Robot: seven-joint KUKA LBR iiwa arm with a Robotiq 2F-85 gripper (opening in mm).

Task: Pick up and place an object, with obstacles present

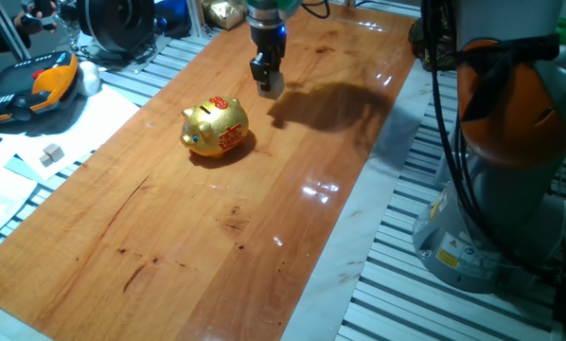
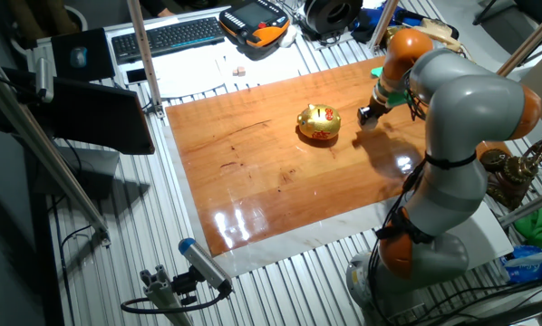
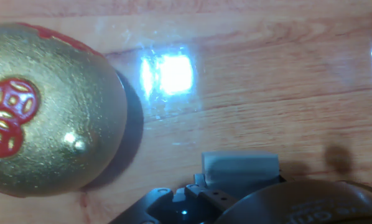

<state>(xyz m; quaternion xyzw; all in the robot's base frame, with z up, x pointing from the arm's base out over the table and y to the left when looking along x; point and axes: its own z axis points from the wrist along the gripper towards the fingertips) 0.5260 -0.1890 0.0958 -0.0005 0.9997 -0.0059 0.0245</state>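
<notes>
1. On the wooden table (image 1: pixel 292 227) you have one arm (image 2: pixel 461 100), reaching from its base at the table's edge toward the far end of the board.
2. One gold pig (image 1: pixel 215 127) stands as the single obstacle, near the gripper (image 1: pixel 268 83) but apart from it; the hand view shows it filling the left side, red markings (image 3: pixel 9 115) up.
3. Your gripper hangs just above the wood beyond the pig. A pale block, the cube (image 3: pixel 240 166), shows at the fingers in the hand view, and a pale tip shows below the gripper in one fixed view. I judge the fingers closed on it, about half open, though the contact itself is partly hidden.
4. Progress, as I judge it: the pick looks done, the cube is carried low over the table, and the placing is left. No marked target shows, so you cannot tell where it goes.
5. Count: one arm, one gripper, one pig, one cube in hand, and one small whitish cube (image 1: pixel 50 152) on paper off the board, which is not yours.
</notes>
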